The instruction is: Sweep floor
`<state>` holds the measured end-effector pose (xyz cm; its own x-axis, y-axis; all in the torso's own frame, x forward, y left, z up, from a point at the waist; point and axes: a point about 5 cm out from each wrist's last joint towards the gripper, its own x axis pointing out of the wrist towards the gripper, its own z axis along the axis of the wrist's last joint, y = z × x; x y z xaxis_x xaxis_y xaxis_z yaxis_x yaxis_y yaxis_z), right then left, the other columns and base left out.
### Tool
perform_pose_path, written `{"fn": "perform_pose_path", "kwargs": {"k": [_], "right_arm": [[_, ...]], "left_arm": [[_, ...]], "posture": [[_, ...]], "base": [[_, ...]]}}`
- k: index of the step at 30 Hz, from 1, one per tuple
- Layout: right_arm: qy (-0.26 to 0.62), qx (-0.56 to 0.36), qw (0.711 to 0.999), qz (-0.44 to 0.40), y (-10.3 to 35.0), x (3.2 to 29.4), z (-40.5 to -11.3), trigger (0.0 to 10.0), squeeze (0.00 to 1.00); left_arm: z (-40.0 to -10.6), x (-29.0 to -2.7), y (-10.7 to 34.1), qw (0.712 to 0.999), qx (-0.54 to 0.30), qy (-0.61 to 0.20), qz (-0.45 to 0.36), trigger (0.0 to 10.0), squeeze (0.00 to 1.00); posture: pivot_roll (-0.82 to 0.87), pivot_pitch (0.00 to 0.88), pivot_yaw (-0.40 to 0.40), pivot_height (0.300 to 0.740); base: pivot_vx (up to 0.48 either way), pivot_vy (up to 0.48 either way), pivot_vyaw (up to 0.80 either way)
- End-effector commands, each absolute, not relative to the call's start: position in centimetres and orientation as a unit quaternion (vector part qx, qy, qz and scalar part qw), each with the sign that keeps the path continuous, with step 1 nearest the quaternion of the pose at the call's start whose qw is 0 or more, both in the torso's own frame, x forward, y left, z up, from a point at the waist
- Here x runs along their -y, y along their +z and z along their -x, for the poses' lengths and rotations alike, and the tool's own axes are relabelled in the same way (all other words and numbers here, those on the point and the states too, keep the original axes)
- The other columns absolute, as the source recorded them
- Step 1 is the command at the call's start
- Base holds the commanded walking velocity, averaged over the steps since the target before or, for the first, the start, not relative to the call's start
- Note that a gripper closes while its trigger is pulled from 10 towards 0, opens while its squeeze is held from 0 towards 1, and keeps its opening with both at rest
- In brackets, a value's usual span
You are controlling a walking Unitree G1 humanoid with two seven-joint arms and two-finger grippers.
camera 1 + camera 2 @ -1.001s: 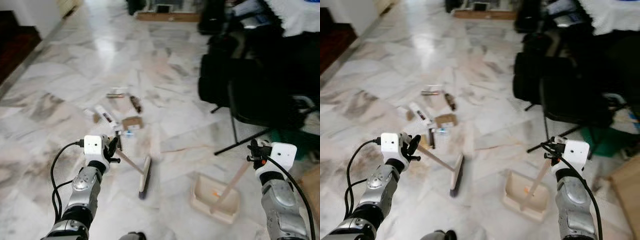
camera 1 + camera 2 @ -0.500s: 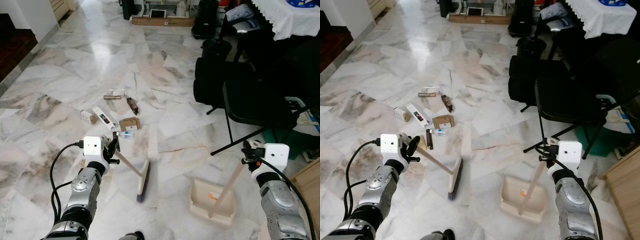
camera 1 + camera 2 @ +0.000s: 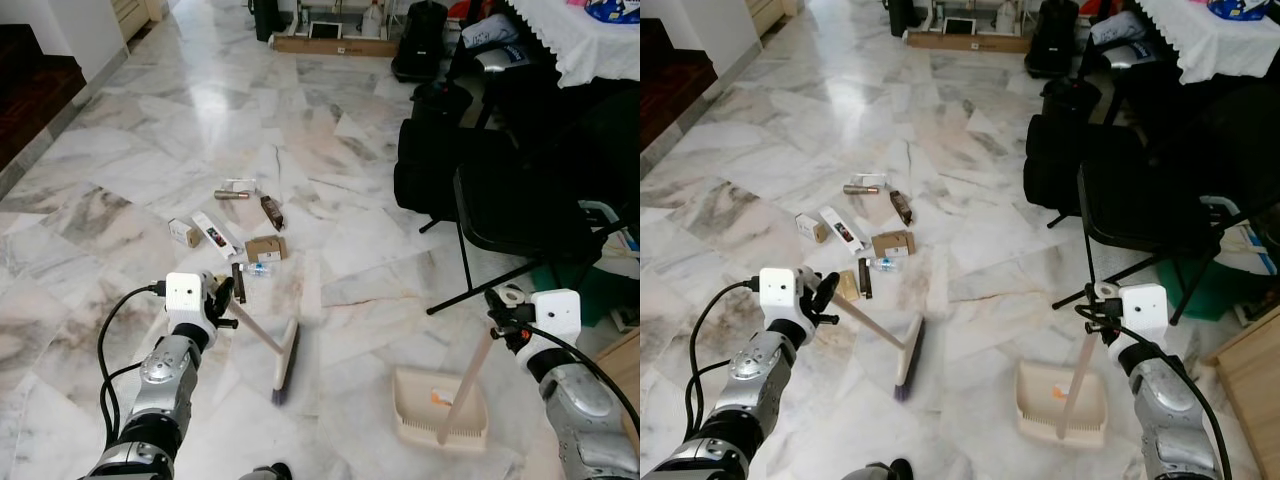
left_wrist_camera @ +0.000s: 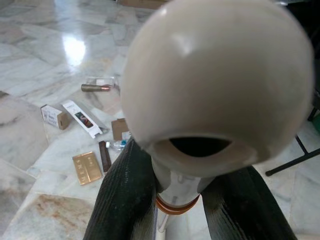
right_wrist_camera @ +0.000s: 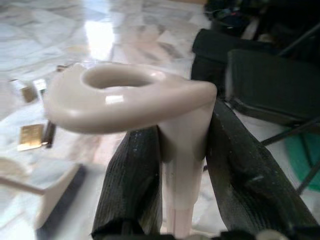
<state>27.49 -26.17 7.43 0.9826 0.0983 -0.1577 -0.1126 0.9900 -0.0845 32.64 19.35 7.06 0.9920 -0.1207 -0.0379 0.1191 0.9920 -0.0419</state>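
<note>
Both tools are gripped, the left gripper [image 3: 228, 297] clamping the broom [image 3: 283, 360] and the right gripper [image 3: 503, 318] the dustpan [image 3: 440, 407], so next the litter [image 3: 232, 236] lying mid-floor must be swept toward the pan.

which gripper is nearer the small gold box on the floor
Left. The left gripper, holding the broom, hangs just beside the gold box; the right gripper is far across, holding the dustpan.

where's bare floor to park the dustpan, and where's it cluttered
Bare marble lies between the broom head and the dustpan, and far ahead toward the cardboard box. Crowded: the litter cluster ahead of the left gripper, and the black chair on the right.
</note>
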Motion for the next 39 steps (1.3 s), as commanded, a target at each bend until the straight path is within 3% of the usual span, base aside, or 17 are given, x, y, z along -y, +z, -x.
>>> {"fn": "perform_pose_path", "kwargs": {"k": [1,31,32,33,34,39], "right_arm": [[0.057,-0.066,0.995,0.041,7.5,26.1,-27.5,10.0,0.0],[0.067,-0.077,0.995,0.0,4.9,24.5,-26.9,10.0,0.0],[0.066,-0.077,0.995,0.001,4.9,24.5,-26.9,10.0,0.63],[0.066,-0.076,0.995,0.0,4.8,24.5,-26.9,10.0,0.63],[0.064,-0.077,0.995,0.001,4.8,24.5,-26.9,10.0,0.93],[0.06,-0.077,0.995,0.006,4.8,24.6,-27.0,10.0,0.96]], "left_arm": [[-32.7,-19.5,7.5,0.998,-0.013,-0.065,0.015,10.0,0.0],[-32.9,-19.8,7.9,0.997,-0.012,-0.073,0.005,10.0,0.0],[-32.9,-19.8,7.9,0.997,-0.012,-0.074,0.005,10.0,0.0],[-32.9,-19.8,7.9,0.997,-0.011,-0.074,0.005,10.0,0.0],[-32.9,-19.8,8.0,0.997,-0.011,-0.075,0.005,10.0,0.0],[-32.9,-19.7,7.9,0.997,-0.011,-0.077,0.005,10.0,0.0]], "posture": [[0.05,0.117,0.029,0.74],[0.07,0.133,0.052,0.74],[0.07,0.124,0.053,0.74],[0.07,0.122,0.053,0.74],[0.07,0.12,0.053,0.74],[0.07,0.116,0.053,0.74]], "base": [[0.0,0.0,0.0],[0.0,0.0,0.0],[0.0,0.0,0.0],[0.0,0.0,0.0],[0.0,0.0,0.0],[0.0,0.0,0.0]]}}
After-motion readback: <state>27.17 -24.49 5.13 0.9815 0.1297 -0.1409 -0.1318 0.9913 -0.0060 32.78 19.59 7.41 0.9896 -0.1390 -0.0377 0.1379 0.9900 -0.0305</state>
